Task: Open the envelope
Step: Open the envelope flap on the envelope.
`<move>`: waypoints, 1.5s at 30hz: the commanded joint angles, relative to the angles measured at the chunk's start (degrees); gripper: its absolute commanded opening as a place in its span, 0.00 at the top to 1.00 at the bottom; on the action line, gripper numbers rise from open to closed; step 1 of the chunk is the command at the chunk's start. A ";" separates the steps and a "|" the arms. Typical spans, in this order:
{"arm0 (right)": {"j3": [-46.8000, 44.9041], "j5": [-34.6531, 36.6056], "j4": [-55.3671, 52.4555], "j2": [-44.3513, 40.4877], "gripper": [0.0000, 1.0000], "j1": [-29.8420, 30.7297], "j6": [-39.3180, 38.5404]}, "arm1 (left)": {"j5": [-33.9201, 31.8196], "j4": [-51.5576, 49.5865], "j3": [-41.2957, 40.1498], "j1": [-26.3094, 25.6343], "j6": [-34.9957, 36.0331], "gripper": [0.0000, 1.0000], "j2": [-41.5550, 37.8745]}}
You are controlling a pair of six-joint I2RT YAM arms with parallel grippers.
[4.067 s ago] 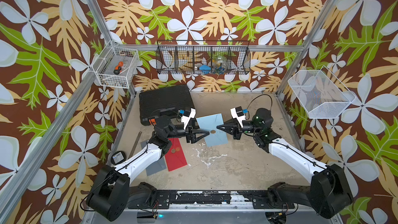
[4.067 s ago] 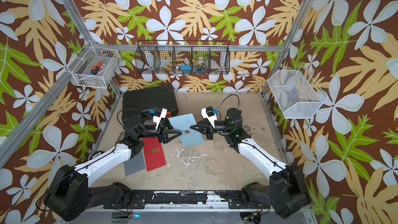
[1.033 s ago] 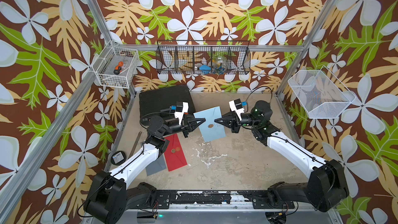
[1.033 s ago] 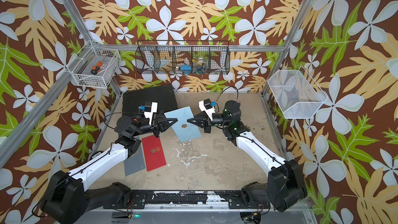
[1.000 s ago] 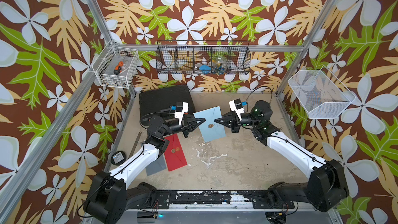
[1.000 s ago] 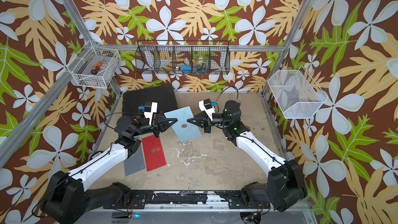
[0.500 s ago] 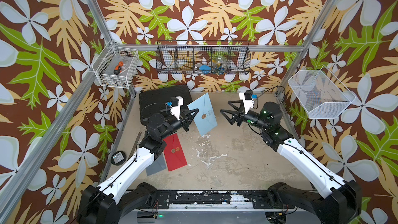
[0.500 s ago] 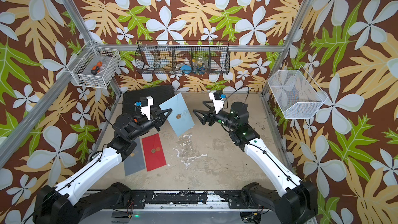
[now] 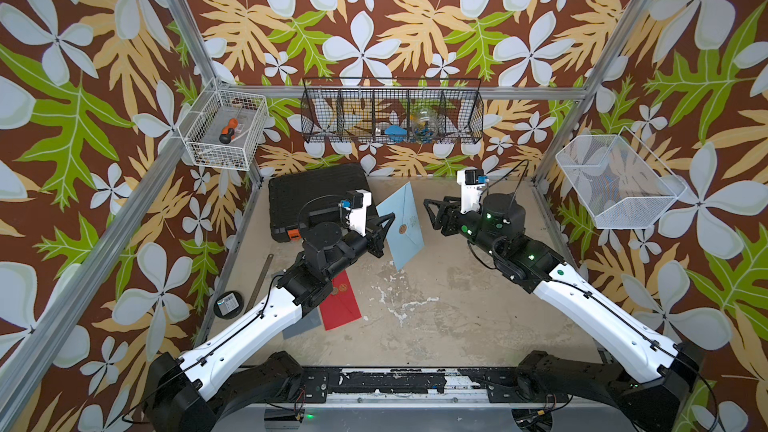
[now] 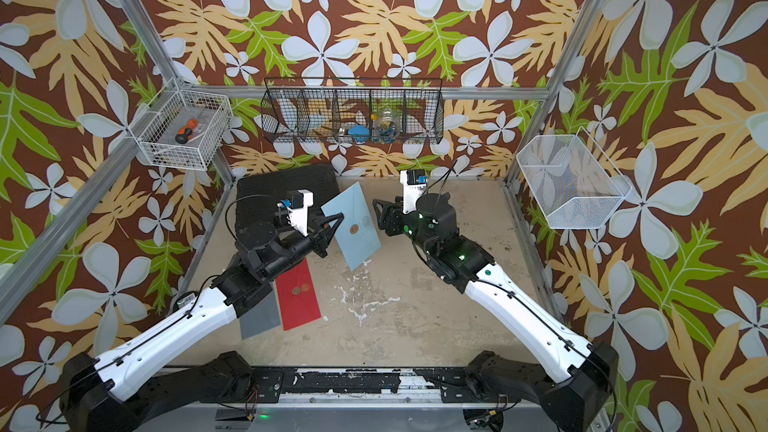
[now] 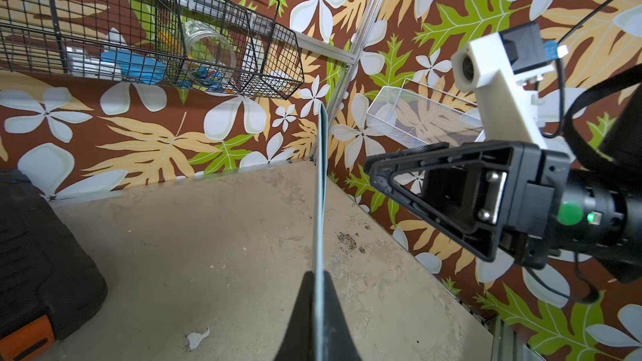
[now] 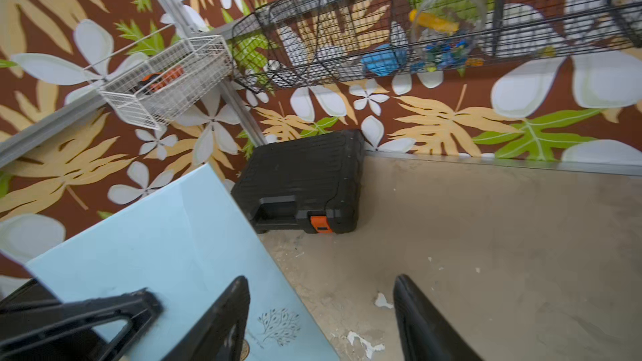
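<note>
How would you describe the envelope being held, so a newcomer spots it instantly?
Start at the black tool case at the table's back. Just beside it, the left end effector pinches a pale blue envelope upright. Unlike the red envelope lying flat, it stands in the air.

In both top views the left arm covers part of the red envelope [image 9: 341,300] and part of the grey sheet [image 10: 258,317] beside it, and the raised light blue envelope [image 9: 402,226] hides the table behind it. The small print beside its round seal [image 10: 353,229] is too fine to read. The left wrist view meets this envelope edge-on, a thin strip, so neither face shows there, and the left gripper [image 11: 318,274] fingers are cut off by the picture's edge. The right wrist view is blurred, its edge cutting off the seal. The contents of the far black wire basket [image 9: 392,112] (a jar, something blue) stay unclear behind the mesh.
</note>
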 commanded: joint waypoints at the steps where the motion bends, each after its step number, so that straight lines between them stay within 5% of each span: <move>1: 1.63 8.18 -1.79 0.33 0.35 3.00 0.78 | -4.19 -0.90 1.08 -1.14 1.85 1.00 0.50; 11: 7.10 15.67 -5.00 5.24 0.37 9.02 1.65 | -5.38 -1.91 2.51 -2.83 2.83 1.00 1.65; 22: 10.45 16.30 -8.33 8.51 0.35 11.19 2.89 | -5.35 -2.01 1.92 -3.46 3.10 1.00 2.01; 32: 13.48 26.69 -12.28 11.72 0.38 14.01 6.35 | -5.39 -2.10 2.27 -3.73 3.19 1.00 2.01; 45: 14.26 25.39 -13.72 12.75 0.39 14.08 9.42 | -5.97 -2.86 2.89 -4.13 3.99 1.00 2.27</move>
